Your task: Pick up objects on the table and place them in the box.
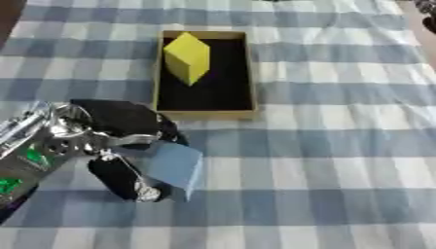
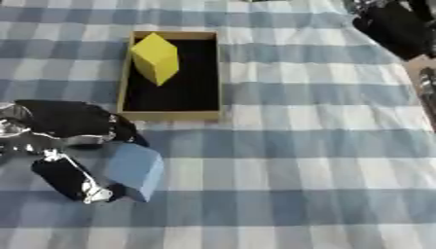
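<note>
A shallow box [image 1: 205, 113] with tan walls and a black floor lies at the upper middle of the checked cloth. A yellow block [image 1: 187, 57] stands tilted inside it, at its far left. Below the box, my left hand [image 1: 119, 121] comes in from the left, fingers and thumb curled round a light blue block [image 1: 173, 164] that sits just above or on the cloth. My right hand [image 2: 393, 25] shows as a dark shape at the top right corner of the right eye view; its fingers are not made out.
The blue and white checked cloth [image 1: 323, 146] covers most of the table. The bare table edge [image 2: 426, 73] shows at the far right.
</note>
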Controlling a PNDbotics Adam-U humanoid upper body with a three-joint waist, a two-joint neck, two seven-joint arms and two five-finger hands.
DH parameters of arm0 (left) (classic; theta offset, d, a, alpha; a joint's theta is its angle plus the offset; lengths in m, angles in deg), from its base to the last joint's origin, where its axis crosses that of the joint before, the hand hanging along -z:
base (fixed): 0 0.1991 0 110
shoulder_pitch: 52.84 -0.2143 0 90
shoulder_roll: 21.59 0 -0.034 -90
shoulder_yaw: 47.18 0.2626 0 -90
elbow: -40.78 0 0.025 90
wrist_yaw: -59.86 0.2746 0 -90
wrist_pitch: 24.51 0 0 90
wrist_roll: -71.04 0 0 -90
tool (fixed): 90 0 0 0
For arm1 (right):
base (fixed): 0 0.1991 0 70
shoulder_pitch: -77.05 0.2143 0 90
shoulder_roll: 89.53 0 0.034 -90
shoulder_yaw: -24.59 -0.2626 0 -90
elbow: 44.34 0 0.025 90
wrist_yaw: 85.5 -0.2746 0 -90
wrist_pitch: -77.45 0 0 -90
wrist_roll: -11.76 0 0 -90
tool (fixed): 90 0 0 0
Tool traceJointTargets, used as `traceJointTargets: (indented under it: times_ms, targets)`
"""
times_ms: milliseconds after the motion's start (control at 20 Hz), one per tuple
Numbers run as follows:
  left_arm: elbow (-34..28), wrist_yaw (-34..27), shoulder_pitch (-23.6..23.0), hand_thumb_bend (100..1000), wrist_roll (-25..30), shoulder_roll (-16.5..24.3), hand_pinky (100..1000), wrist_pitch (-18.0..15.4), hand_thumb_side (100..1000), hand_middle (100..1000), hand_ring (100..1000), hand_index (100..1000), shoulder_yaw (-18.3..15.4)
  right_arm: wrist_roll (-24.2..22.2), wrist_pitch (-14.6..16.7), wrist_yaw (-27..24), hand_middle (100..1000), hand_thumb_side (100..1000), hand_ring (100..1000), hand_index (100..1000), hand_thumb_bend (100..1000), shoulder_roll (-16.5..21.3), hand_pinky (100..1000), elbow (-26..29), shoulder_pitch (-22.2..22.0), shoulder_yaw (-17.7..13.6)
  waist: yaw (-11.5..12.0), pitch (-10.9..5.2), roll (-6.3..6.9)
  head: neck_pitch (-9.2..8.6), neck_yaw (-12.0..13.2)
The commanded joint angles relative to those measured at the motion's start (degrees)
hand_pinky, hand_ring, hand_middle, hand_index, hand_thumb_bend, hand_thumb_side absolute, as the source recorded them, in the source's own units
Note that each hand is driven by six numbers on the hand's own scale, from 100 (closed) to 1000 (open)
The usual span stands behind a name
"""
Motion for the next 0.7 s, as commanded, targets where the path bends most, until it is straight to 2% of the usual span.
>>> traceJointTargets:
  times_ms: [50,150,350,700]
  targets:
    - [-1.2,0.8,0.9,229,-2.4,0.4,712,0.3,571,655,708,841,-1.1,0.3,-0.3,-0.4,589,891,795,824,100,0.8,821,0.9,0.3,-0.9,-0.1,-1.05,0.10,-0.62,0.0]
    - [-2.2,0.6,0.8,187,-4.6,0.5,668,1.0,583,604,657,804,-1.5,0.5,-0.4,-0.3,589,889,794,824,100,0.7,821,0.9,0.1,-1.0,-0.1,-1.08,0.11,-0.60,-0.1]
    - [-4.6,-0.1,0.7,139,-7.5,0.9,620,2.4,592,557,611,765,-2.5,0.6,-0.6,-0.4,588,890,794,824,100,0.7,821,0.9,-0.2,-1.2,0.0,-1.15,0.17,-0.63,-0.2]
    - [-8.0,-1.9,1.5,101,-9.2,2.8,622,3.6,614,571,612,776,-6.9,0.8,-0.8,-0.3,587,888,794,823,100,0.7,821,0.9,-0.4,-1.4,0.0,-1.21,0.42,-0.95,-0.7]
